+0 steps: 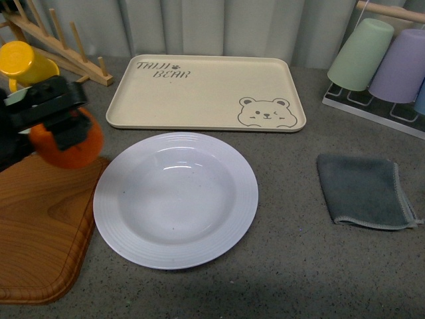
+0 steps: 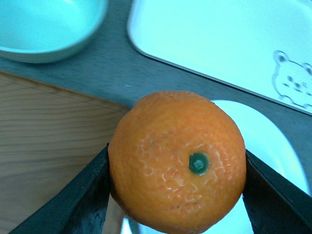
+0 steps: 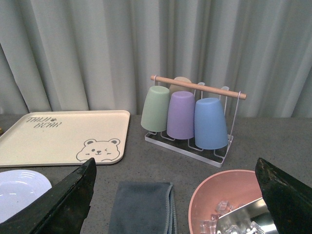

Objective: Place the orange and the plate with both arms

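The orange (image 1: 66, 145) is held in my left gripper (image 1: 61, 136), which is shut on it above the wooden board, just left of the plate (image 1: 175, 199). The plate is white, deep, with a ridged rim, and sits empty in the middle of the table. In the left wrist view the orange (image 2: 178, 161) fills the space between both black fingers (image 2: 83, 195), its green stem dimple facing the camera, with the plate (image 2: 273, 146) partly behind it. My right gripper (image 3: 176, 204) is open and empty, raised on the near side of the grey cloth; it is out of the front view. The plate's edge (image 3: 19, 190) shows in the right wrist view.
A beige bear tray (image 1: 206, 92) lies behind the plate. A wooden board (image 1: 40, 226) is at the left, a yellow cup (image 1: 23, 63) and wooden rack behind it. A grey cloth (image 1: 365, 191) lies right. Cup rack (image 3: 187, 114) at back right. Pink bowl (image 3: 229, 204) with ice. Pale green bowl (image 2: 48, 29).
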You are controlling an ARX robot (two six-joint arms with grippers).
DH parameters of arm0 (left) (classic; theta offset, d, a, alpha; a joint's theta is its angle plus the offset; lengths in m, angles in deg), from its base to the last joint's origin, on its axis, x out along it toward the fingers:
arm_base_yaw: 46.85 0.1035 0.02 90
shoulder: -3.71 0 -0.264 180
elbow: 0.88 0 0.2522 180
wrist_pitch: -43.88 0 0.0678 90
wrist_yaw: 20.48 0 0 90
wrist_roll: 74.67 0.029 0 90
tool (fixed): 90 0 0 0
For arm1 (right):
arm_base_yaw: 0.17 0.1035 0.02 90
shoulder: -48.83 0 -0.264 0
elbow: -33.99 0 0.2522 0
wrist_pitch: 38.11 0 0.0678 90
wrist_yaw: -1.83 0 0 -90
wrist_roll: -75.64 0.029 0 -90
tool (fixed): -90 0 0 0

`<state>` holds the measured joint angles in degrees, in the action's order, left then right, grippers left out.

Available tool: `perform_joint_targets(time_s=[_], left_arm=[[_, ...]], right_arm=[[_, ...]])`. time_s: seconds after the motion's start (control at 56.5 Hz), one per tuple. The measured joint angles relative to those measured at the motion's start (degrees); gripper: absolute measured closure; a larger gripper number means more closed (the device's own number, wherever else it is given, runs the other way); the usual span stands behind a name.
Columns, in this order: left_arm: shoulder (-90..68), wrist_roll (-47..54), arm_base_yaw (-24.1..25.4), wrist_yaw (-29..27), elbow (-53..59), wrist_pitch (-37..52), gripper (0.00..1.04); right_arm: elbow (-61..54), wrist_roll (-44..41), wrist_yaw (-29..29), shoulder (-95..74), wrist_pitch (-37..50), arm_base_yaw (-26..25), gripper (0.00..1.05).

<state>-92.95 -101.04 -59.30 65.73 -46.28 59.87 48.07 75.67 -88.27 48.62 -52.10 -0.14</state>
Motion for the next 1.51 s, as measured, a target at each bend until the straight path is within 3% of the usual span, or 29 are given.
perform_joint_targets(time_s=[0.159, 0.283, 1.151, 1.346, 1.505], left_arm=[[-2.0, -3.1, -9.0, -0.8, -1.0, 1.8, 0.38], [-5.8, -4.0, -12.4, -2.1, -1.6, 3.7, 0.38], [-15.1, -5.4, -14.1, -2.6, -4.7, 2.2, 0.38], [-13.7, -5.3, -13.8, -2.7, -4.6, 2.1, 0.05], [-8.0, -4.9, -12.8, -4.4, -3.4, 1.4, 0.07]], right_arm=[[0.0, 0.0, 0.0, 0.0, 0.0, 0.0, 0.09], [0.0, 0.0, 0.0, 0.0, 0.0, 0.0, 0.09], [0.0, 0.0, 0.0, 0.0, 0.0, 0.0, 0.09], [0.0, 0.0, 0.0, 0.0, 0.0, 0.0, 0.09], [0.0, 0.0, 0.0, 0.0, 0.0, 0.0, 0.09]])
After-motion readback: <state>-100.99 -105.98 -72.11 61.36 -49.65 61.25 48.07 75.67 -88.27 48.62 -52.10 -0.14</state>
